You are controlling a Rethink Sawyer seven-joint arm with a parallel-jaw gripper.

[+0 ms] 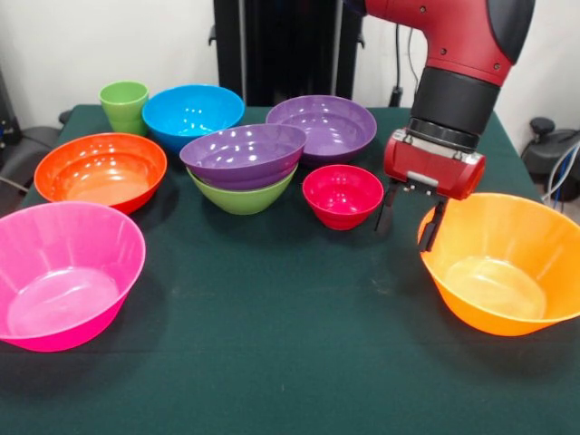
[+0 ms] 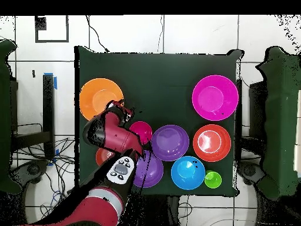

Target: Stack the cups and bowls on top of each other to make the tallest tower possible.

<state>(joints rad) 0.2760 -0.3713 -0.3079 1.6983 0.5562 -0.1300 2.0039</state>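
My gripper (image 1: 409, 218) is open and empty, low over the table between the small magenta bowl (image 1: 343, 194) and the large orange bowl (image 1: 504, 263). One finger (image 1: 432, 226) is at the orange bowl's near rim. The tower, a purple bowl (image 1: 243, 154) on a lime-green bowl (image 1: 243, 196), stands mid-table and also shows in the overhead view (image 2: 170, 142). The lime-green cup (image 1: 124, 105) stands at the back left, beside the blue bowl (image 1: 192, 114). A second purple bowl (image 1: 323, 127) is behind the tower.
A large pink bowl (image 1: 63, 272) sits at the front left, with a red-orange bowl (image 1: 100, 169) behind it. In the overhead view the arm (image 2: 114, 138) covers part of a small orange bowl (image 2: 102, 156) near the robot's side.
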